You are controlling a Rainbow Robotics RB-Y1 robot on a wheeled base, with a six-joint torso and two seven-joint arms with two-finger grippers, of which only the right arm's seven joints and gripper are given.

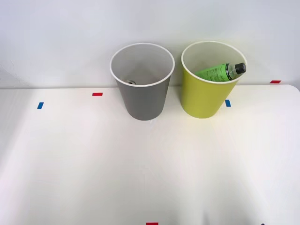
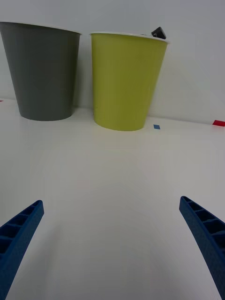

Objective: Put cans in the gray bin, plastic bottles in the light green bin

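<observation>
matt plastic gray bin (image 1: 143, 96), smooth white table (image 1: 140, 168)

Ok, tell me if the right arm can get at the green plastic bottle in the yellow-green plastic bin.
Probably, from above only: the green plastic bottle leans inside the yellow-green plastic bin, its black cap at the rim.

- The gray bin (image 1: 142, 96) has a dark gray outside, a white rim and a white inside.
- A can (image 1: 130, 82) deep inside it shows a bit of silver.
- The light green bin (image 1: 202, 101) is yellow-green outside, with a white rim and white inside.
- The plastic bottle (image 1: 219, 72) is green with a green label carrying small print, and its cap is black.
- The bench (image 1: 140, 168) is plain white, dotted with small red and blue tape marks (image 1: 97, 94).
- The wall is pale gray-white.
- The right gripper (image 2: 112, 248) has blue, ribbed jaws.
</observation>
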